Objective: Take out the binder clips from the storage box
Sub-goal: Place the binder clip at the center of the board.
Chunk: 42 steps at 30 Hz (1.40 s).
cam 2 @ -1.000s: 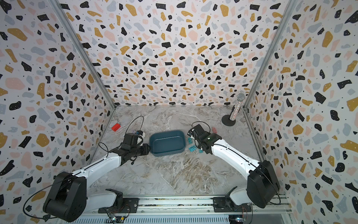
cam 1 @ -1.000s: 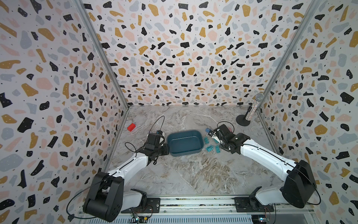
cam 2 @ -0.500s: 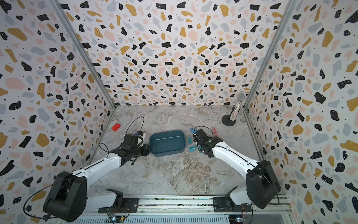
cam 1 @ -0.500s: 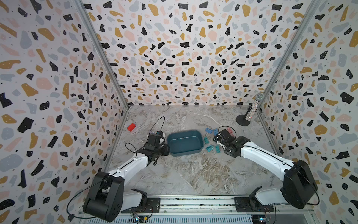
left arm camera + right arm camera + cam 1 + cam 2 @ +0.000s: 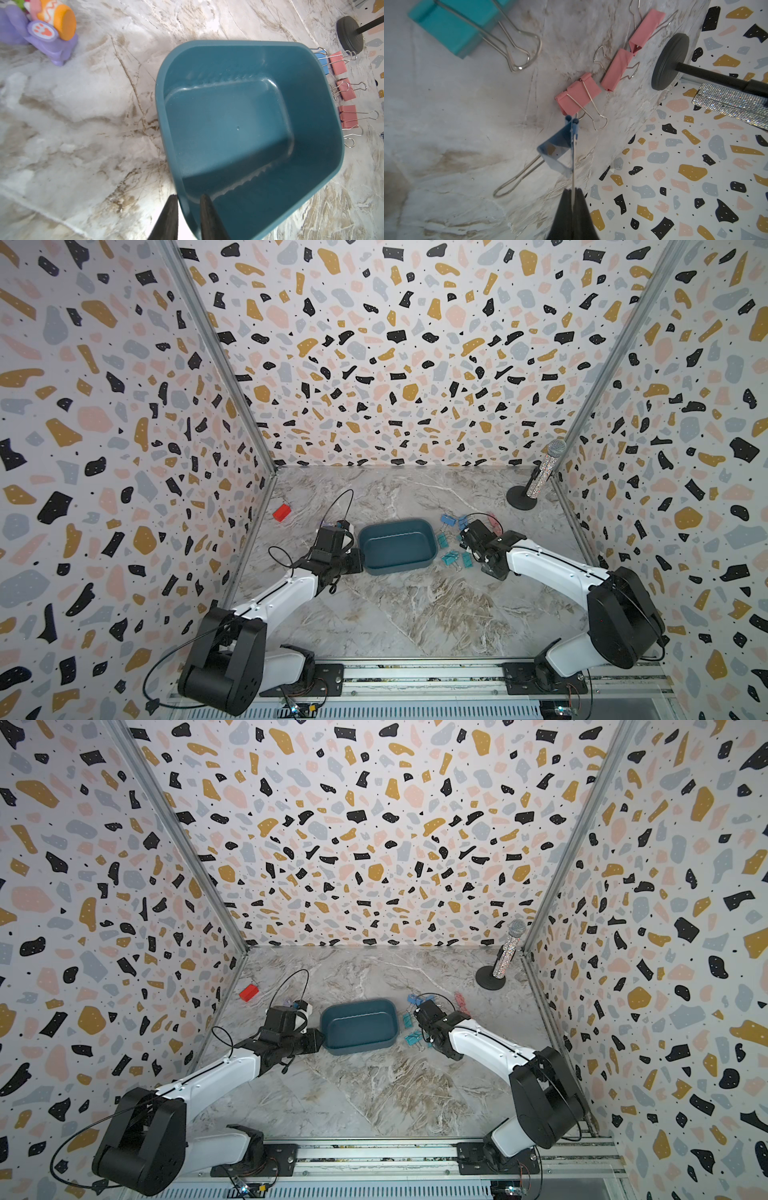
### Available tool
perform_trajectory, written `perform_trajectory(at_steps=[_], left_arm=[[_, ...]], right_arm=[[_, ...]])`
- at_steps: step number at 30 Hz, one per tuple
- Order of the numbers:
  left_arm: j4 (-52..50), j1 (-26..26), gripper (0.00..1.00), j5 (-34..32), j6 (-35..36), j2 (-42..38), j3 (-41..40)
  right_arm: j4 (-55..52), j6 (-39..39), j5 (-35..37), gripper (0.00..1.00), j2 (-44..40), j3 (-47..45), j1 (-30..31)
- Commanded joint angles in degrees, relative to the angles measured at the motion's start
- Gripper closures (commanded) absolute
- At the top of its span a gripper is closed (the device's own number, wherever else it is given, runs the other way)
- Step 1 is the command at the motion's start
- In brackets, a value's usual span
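The storage box (image 5: 394, 524) (image 5: 356, 1003) (image 5: 324, 158) is a dark teal tub on the marble floor, and nothing lies inside it. My left gripper (image 5: 188, 200) (image 5: 358, 562) is part open over its near left wall, one finger inside and one outside. Binder clips lie on the floor right of the box: teal ones (image 5: 449, 558) (image 5: 452, 27), two blue ones (image 5: 448, 520), and three pink ones (image 5: 579, 93) (image 5: 346, 89). My right gripper (image 5: 573, 190) (image 5: 463, 537) is shut on the wire handle of a blue binder clip (image 5: 556, 149), close to the nearest pink clip.
A red block (image 5: 281, 512) lies at the back left. A purple-and-orange toy (image 5: 41, 31) stands just behind the left wrist. A glittery microphone on a black round stand (image 5: 536, 481) (image 5: 668, 62) is in the back right corner, near the pink clips. Patterned walls close three sides.
My right gripper has shifted a little to the right and forward, away from the box's right end, with the blue clip in it. The left arm and the box have stayed put.
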Motion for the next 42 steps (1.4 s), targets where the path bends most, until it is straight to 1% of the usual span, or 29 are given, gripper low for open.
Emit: perform_trajectory(at_steps=[1, 20, 28, 38, 42], left_arm=[[2.1, -0.2, 0.77, 1.3, 0.2, -0.1, -0.6], [2.2, -0.2, 0.77, 1.3, 0.3, -0.4, -0.9], [2.3, -0.2, 0.77, 1.2, 0.3, -0.6, -0.9], [2.3, -0.2, 0.77, 1.1, 0.3, -0.8, -1.0], [2.3, -0.2, 0.77, 1.1, 0.4, -0.7, -1.0]], right_arm=[[-1.5, 1.7, 0.5, 1.00, 1.4, -0.5, -0.2], [-0.4, 3.5, -0.1, 1.00, 9.4, -0.1, -0.4], [0.0, 3.5, -0.5, 1.00, 9.7, -0.2, -0.4], [-0.1, 3.5, -1.5, 0.96, 10.1, -0.2, -0.4], [0.0, 3.5, -1.8, 0.93, 10.1, -0.2, -0.4]])
